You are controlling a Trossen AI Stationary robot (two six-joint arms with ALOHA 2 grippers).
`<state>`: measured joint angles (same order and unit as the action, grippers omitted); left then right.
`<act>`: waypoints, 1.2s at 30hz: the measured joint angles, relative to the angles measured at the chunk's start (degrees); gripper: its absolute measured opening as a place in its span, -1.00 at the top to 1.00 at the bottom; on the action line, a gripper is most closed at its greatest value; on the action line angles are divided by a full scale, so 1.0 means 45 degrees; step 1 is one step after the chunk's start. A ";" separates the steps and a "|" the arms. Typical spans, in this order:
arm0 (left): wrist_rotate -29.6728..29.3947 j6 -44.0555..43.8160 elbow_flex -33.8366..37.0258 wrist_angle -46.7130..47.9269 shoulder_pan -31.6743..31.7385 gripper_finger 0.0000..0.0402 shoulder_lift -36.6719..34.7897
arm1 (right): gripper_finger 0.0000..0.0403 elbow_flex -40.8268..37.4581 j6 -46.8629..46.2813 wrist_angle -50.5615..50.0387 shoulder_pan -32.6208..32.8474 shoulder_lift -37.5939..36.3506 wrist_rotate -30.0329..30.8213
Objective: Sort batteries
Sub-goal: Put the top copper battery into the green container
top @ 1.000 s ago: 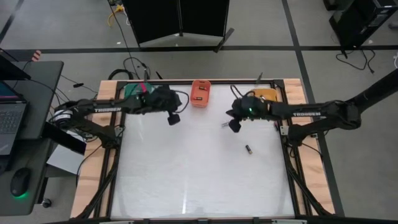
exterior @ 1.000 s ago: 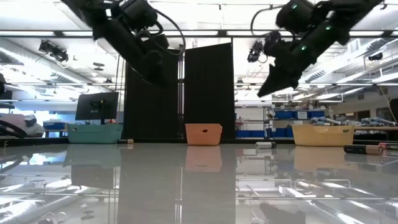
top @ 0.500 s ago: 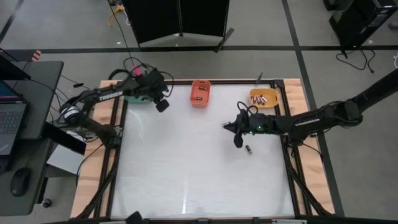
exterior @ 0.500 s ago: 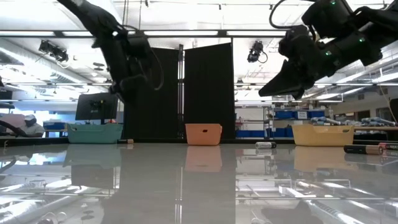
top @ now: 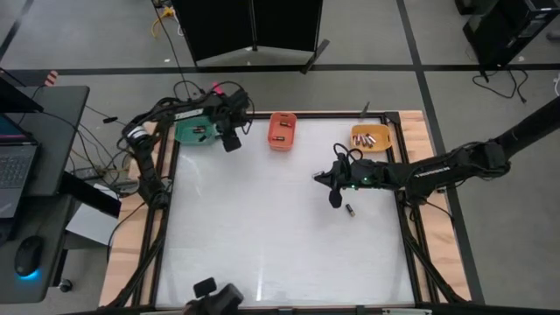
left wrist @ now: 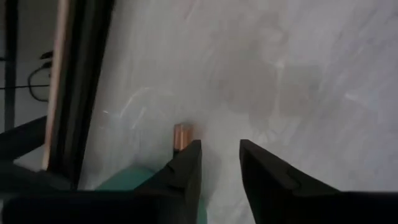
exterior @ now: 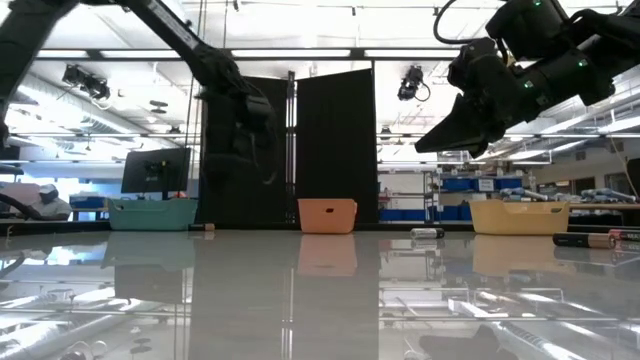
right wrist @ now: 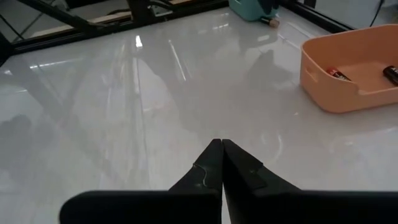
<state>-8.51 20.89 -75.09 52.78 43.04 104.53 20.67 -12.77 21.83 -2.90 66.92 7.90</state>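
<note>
My left gripper (top: 230, 143) hangs open at the right end of the teal bin (top: 196, 132), nothing between its fingers (left wrist: 221, 149). A copper-coloured battery (left wrist: 182, 135) lies on the table beside that bin, just past one fingertip. My right gripper (top: 335, 199) is shut and empty above the table's right half, its fingers slanting down (exterior: 422, 148). A small dark battery (top: 350, 210) lies on the table just near-right of it. Batteries also lie in the orange bin (right wrist: 354, 68) and the yellow bin (top: 369, 136).
The three bins stand in a row along the far edge, the orange one (top: 282, 129) in the middle. Four batteries show on the table in the low view. A black frame rims the white table (top: 262, 254).
My left gripper has swung from the table's far middle toward the far left corner and now hangs by the teal bin. My right gripper has moved toward the near edge, close to the loose dark battery, tipping from steep to a flatter slant, then kept still.
</note>
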 joint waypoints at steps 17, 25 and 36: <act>-0.0555 0.0030 -0.0703 -0.0056 0.1002 0.29 0.1466 | 0.94 0.0005 0.0315 0.0106 0.0502 0.0010 0.0005; -0.0546 0.0119 -0.0703 0.0082 0.1023 0.29 0.2075 | 0.94 0.0005 0.0438 0.0168 0.0502 0.0010 0.0010; -0.0713 -0.0012 -0.0723 0.0169 0.1017 0.44 0.2234 | 0.94 0.0010 0.0505 0.0182 0.0521 0.0010 0.0024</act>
<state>-11.72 20.84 -78.35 53.54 47.61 114.59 20.71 -10.50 22.65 -0.56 66.96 8.01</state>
